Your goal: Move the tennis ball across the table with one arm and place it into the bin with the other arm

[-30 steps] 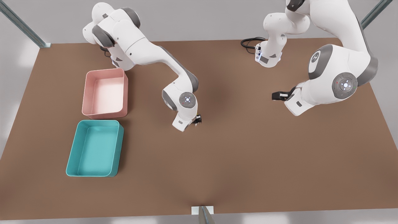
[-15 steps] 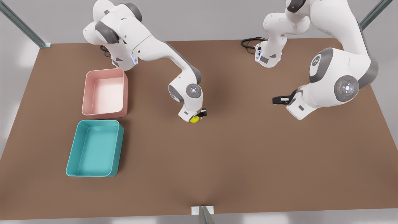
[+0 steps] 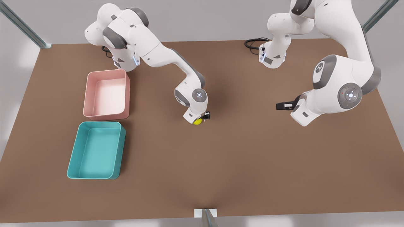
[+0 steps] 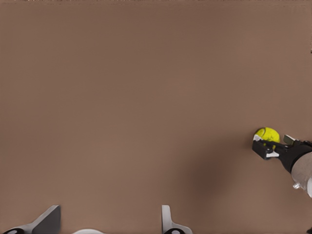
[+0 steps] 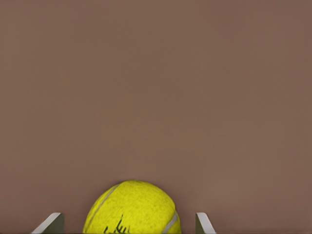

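My table (image 3: 240, 164) is a flat matte brown all over. The tennis ball (image 5: 131, 208) is bright yellow-green, crossed by a pale curved seam and marked with a dark scrawl of print. The bin (image 3: 94, 150) is teal, and the tray (image 3: 106, 94) beside it is pale pink. My arms are white with grey joints. My right claw (image 3: 202, 118) is black, and my left claw (image 3: 282, 106) is black too.

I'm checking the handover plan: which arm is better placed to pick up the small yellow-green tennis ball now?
The right. The right gripper straddles the fuzzy yellow-green tennis ball, open fingers either side, on the matte brown table. The left gripper waits, open, well off toward the front view's right.
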Robot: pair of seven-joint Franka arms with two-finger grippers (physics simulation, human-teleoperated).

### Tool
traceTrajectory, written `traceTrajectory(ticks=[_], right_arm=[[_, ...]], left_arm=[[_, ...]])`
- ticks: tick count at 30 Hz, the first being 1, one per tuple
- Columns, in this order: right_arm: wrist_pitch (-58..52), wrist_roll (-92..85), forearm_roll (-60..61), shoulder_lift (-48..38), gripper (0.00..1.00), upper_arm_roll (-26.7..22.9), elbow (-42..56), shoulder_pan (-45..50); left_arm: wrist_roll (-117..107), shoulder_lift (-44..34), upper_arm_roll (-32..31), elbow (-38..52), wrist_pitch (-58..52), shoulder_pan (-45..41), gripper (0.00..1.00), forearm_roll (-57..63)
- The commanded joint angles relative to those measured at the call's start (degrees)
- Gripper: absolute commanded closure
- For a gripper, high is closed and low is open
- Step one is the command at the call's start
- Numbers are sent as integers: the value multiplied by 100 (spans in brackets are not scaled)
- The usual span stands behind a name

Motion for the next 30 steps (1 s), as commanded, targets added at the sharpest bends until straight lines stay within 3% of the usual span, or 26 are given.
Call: traceTrajectory(ticks=[1,21,25,30], right_arm=[[222,383,-60,-11,0,0,-72,10],[714,392,-104,95,0,0,-380,54],[706,383,-113,86,28,0,-371,54],[705,375,-113,-55,30,0,-336,10]], left_arm=[[-119,3,-2,2,110,-11,0,-2],[-119,55,-2,-6,58,76,0,24],[-119,64,-2,-15,58,76,0,15],[-119,117,-2,-15,66,85,0,15]])
